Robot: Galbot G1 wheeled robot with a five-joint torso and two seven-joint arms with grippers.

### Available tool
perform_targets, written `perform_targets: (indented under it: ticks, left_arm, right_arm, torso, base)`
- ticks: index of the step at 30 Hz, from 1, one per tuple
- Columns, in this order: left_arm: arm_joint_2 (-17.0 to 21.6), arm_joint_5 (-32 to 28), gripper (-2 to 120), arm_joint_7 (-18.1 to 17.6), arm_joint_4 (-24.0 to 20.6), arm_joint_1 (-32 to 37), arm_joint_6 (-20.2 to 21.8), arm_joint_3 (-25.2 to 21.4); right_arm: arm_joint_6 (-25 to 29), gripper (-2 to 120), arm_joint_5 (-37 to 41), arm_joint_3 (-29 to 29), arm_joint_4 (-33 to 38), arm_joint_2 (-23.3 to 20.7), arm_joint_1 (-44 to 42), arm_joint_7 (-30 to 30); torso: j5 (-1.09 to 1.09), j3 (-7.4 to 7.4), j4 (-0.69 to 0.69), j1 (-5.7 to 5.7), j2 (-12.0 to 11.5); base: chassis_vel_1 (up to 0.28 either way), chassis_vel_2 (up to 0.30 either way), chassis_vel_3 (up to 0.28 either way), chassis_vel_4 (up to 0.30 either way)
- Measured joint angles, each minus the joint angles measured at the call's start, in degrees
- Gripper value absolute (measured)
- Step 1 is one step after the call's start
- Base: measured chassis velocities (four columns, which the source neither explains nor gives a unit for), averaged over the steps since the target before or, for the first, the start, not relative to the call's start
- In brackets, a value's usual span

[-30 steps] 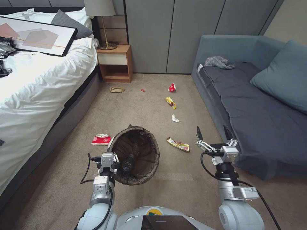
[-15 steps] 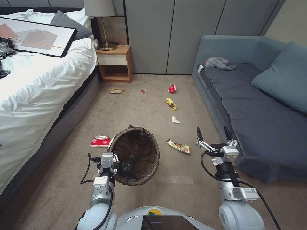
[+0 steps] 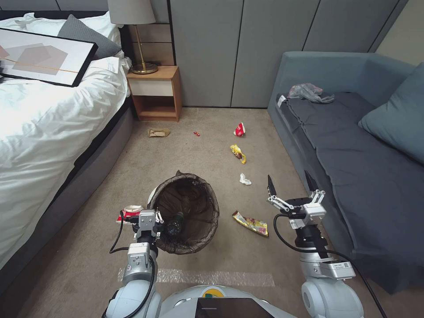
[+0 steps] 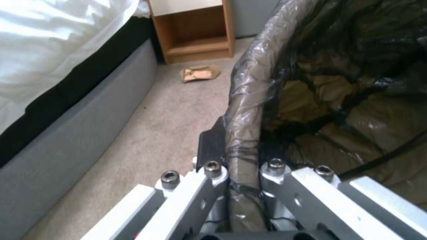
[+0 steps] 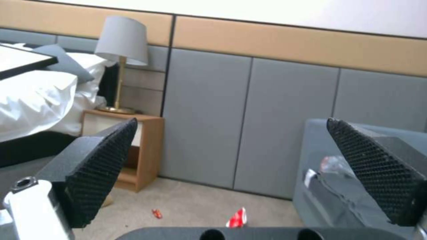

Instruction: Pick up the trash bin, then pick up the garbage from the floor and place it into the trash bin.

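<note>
The trash bin [image 3: 185,214] hangs above the carpet, its bagged rim clamped in my left claw [image 3: 152,219]; the left wrist view shows the fingers [image 4: 212,143] pinching that rim [image 4: 244,110]. My right claw [image 3: 291,186] is spread wide and empty beside the sofa [image 3: 353,150]. Garbage lies on open carpet between bed [image 3: 48,132] and sofa: a yellow wrapper [image 3: 251,223] near the bin, a tissue [image 3: 244,179] beyond.

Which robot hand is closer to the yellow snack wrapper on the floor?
The right hand. It hangs open in the air just beside and above the yellow wrapper. The left hand is farther off, across the trash bin, shut on its rim.
</note>
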Motion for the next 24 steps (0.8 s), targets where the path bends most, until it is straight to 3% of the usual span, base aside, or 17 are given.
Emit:
perform_targets:
  ticks: [17, 24]
  left_arm:
    - [-0.06, 0.21, 0, 0.03, -0.03, 0.07, 0.12, -0.01]
    - [0.02, 0.21, 0, 0.04, -0.09, 0.11, 0.15, -0.05]
  right_arm:
    - [-0.09, 100, -0.11, -0.16, -0.26, -1.33, 0.83, -0.73]
    - [-1.81, 100, 0.40, -0.13, -0.80, -4.79, 1.65, -0.27]
  torso:
    - [0.00, -0.03, -0.01, -0.02, 0.01]
    - [-0.01, -0.02, 0.01, -0.02, 0.00]
  base:
    - [0.008, -0.002, -0.003, 0.004]
    - [0.000, 0.000, 0.000, 0.000]
